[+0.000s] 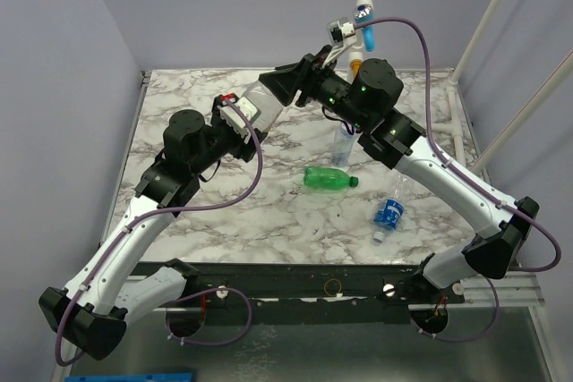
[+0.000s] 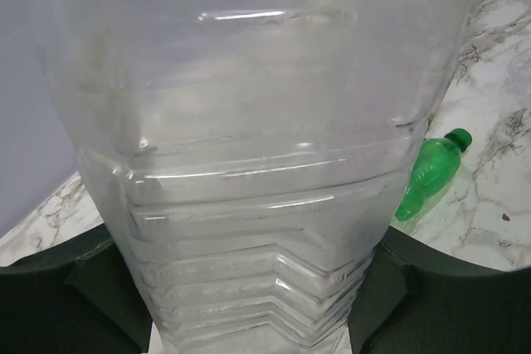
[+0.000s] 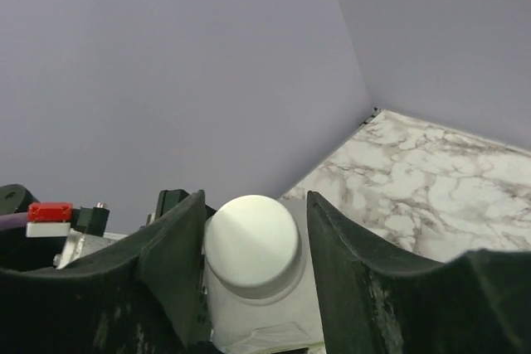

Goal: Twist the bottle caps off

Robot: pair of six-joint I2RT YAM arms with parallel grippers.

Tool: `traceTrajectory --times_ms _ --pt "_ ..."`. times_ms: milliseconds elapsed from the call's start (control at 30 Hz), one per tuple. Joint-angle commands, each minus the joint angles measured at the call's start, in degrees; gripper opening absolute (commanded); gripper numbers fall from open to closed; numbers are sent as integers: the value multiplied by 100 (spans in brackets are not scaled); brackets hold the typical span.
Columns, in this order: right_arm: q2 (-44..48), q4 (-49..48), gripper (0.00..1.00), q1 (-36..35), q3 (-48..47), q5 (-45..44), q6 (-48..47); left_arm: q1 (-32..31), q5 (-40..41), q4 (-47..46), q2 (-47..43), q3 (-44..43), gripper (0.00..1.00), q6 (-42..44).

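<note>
Right wrist view puts your right hand [image 3: 254, 201] astride the white cap [image 3: 251, 242] of the clear bottle [image 2: 249, 122], which your left hand [image 2: 249, 288] grips by its body above the table [image 1: 269, 230]. You're likely at the grasp step: pinch the cap firmly, then twist. Whether the right fingers [image 3: 174, 238] press it yet is unclear, and the neck threads are hidden.

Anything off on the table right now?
Two bottles lie on their sides on the marble table: the green plastic bottle mid-table and the small clear blue-labelled bottle to its right. No spill visible.
</note>
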State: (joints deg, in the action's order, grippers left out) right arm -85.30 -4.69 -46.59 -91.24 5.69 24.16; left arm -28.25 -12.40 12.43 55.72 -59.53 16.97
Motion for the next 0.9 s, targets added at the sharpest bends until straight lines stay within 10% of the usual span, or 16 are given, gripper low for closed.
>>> traceTrajectory --times_ms 0,267,533,867 --pt "-34 -265 45 -57 40 65 49 -31 91 -214 16 -15 15 -67" --pt "19 -367 1 -56 60 226 -20 -40 -161 -172 5 -173 16 -364" --pt "442 -608 1 -24 190 1685 -827 -40 -1703 375 -40 -785 17 -1206" --pt "548 -1181 1 646 -1 5758 -16 -40 -4081 986 36 -1461 16 -1860"
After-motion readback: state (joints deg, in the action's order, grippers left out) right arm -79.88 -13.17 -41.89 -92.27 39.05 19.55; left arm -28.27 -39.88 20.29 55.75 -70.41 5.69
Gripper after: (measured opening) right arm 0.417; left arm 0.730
